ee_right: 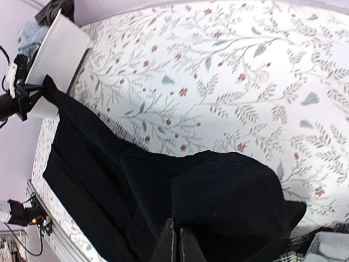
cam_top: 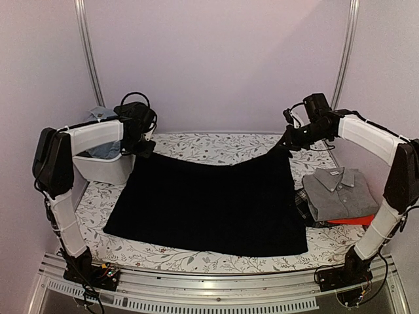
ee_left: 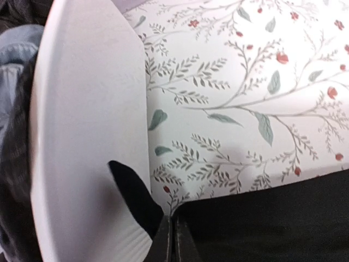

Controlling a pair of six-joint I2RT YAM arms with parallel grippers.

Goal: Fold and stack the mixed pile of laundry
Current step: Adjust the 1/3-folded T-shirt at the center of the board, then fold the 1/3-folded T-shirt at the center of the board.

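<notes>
The left gripper (cam_top: 144, 148) and right gripper (cam_top: 288, 142) each pinched a far corner of the black garment (cam_top: 209, 203), held above the table (cam_top: 216, 147), its near half lying flat. Bringing both corners forward together, cloth taut, looked best for a square fold.

In my right wrist view, the right gripper (ee_right: 175, 241) sits at the bottom edge, its two fingers pressed together on a bunched fold of the black garment (ee_right: 163, 185). The cloth runs from there up and left across the floral table cover (ee_right: 245, 82), narrowing to a pulled point at the left gripper (ee_right: 22, 99) (grip detail there is too small to read). Just beside that point stands the white tub (ee_right: 60, 49), with blue cloth (ee_right: 30, 35) inside. A corner of plaid cloth (ee_right: 292, 255) shows at lower right.
</notes>
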